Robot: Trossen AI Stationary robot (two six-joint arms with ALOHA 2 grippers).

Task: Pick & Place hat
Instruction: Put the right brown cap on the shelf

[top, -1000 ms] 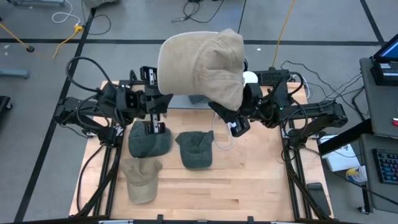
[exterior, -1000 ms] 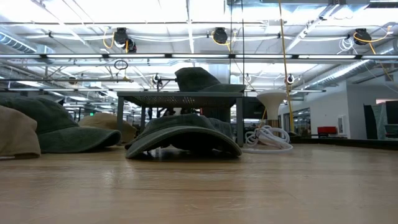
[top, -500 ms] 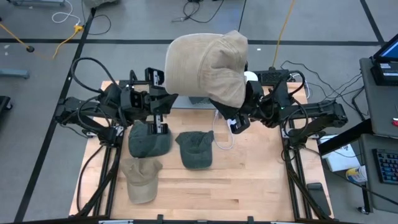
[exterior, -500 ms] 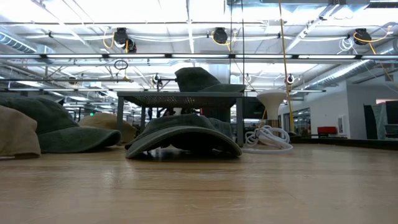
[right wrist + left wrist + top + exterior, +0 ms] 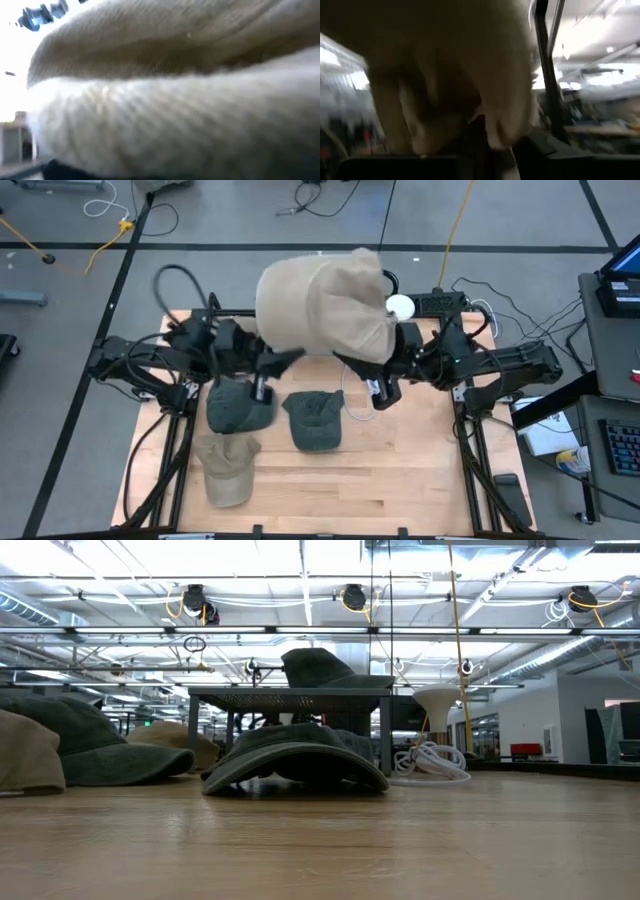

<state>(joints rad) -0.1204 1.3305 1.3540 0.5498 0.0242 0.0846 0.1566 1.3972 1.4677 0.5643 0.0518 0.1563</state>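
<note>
From above, a large beige hat (image 5: 325,305) is held high over the back of the wooden surface (image 5: 400,470), so near the camera that it hides much of what lies between the arms. The right end effector (image 5: 378,383) sits under the hat's edge at about 4 o'clock from the hat's middle; its fingers are clenched, and the right wrist view is filled with beige cloth (image 5: 165,100) pressed close, so it is grasping the hat. The left end effector (image 5: 268,368) is at about 8 o'clock from the hat, blurred; I cannot tell if its fingers are released or clenched. The left wrist view shows the hat's cloth (image 5: 445,75) hanging directly in front of the dark fingers.

The low view does not show the lifted hat or the arms. It shows what lies on the surface: a green hat (image 5: 295,755) in the middle, another green hat (image 5: 90,745) at 9 o'clock, and a white cable coil (image 5: 430,765) at 3 o'clock. Both the high and low views show a tan cap (image 5: 228,467) at the front left.
</note>
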